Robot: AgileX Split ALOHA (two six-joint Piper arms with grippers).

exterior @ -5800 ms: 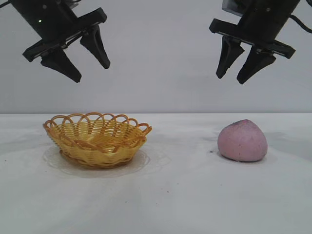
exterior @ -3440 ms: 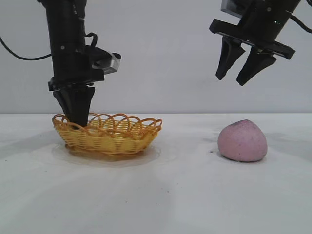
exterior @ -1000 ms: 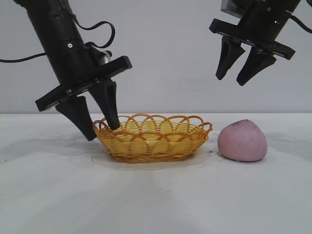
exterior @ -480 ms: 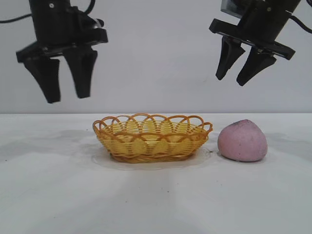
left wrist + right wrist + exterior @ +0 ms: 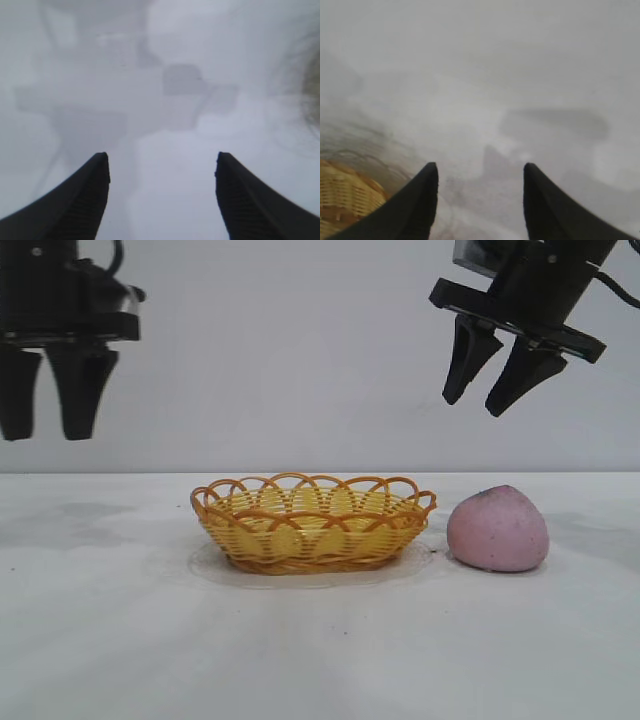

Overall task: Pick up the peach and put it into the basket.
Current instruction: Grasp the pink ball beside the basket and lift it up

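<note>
While the peach [image 5: 498, 529] sits just beside the basket [image 5: 314, 523], both jaws hang released, empty.

You get even, soft, bright light in the exterior view, with only faint shadows under the basket [image 5: 313, 523] and peach [image 5: 498, 529]. Both wrist views are hazy: beyond the parted jaws the table [image 5: 165, 195] blurs, with pale arm shadows across it.
</note>
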